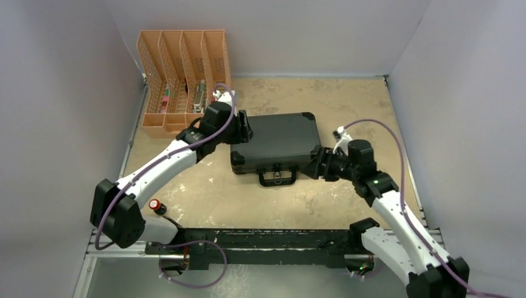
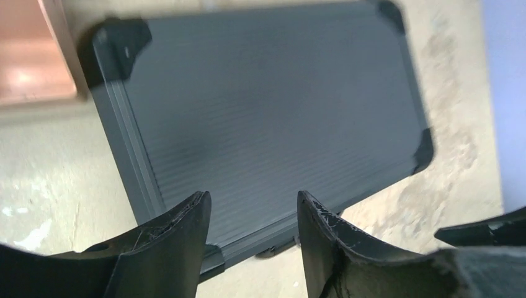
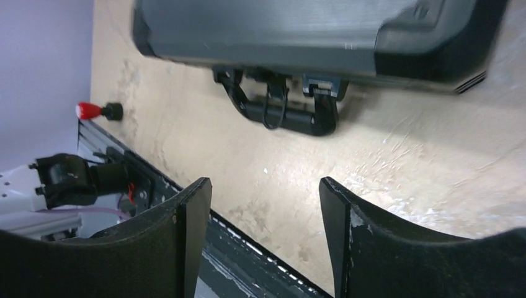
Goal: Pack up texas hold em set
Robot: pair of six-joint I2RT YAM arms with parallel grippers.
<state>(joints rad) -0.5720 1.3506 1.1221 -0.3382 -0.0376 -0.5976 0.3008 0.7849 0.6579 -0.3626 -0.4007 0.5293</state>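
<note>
The black hard case (image 1: 276, 144) lies shut on the table, its handle (image 1: 277, 178) facing the near edge. No chips, card decks or button discs show in any view. My left gripper (image 1: 243, 128) is at the case's left edge, open and empty; in the left wrist view its fingertips (image 2: 251, 211) hover above the ribbed lid (image 2: 260, 105). My right gripper (image 1: 316, 163) is by the case's right front corner, open and empty. The right wrist view (image 3: 263, 192) shows the case front (image 3: 310, 31) and handle (image 3: 285, 115) ahead of it.
An orange slotted file organiser (image 1: 183, 81) stands at the back left, close behind the left gripper, and shows in the left wrist view (image 2: 31, 56). A small red-and-black bottle (image 1: 156, 205) lies near the left arm's base, also in the right wrist view (image 3: 93, 110). Grey walls enclose the table.
</note>
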